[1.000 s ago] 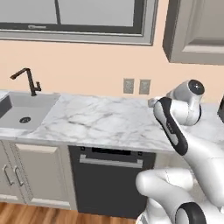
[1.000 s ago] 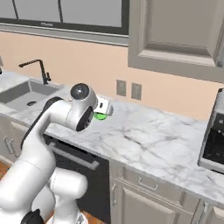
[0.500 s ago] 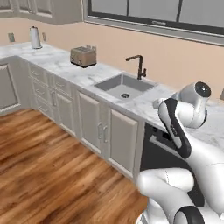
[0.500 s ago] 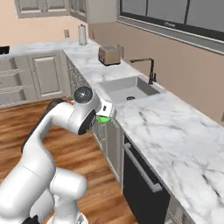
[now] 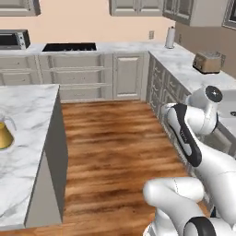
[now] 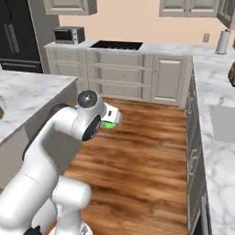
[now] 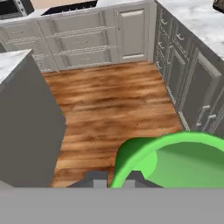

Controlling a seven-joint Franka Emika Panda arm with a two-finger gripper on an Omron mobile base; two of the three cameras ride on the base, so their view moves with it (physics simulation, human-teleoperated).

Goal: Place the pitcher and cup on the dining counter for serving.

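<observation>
Wooden flooring [image 5: 115, 138] is seen between grey cabinets [image 5: 92, 78] and the marble worktop [image 5: 23, 152] of the dining counter. The pitcher [image 5: 4, 133], golden-yellow inside its lower body, is stood on that worktop, at the left edge of the view. The green cup [image 7: 175, 162], its inside seen empty, is pinched at its rim by the end effector [image 7: 114, 180], above the floor.

The white arm [image 6: 55, 151] is shown folded, its elbow raised and its wrist bent forward over the floor. The gripper [image 7: 114, 178] is tilted forward and down, its fingers [image 7: 96, 178] drawn close together and clamped on the cup [image 7: 175, 162].
</observation>
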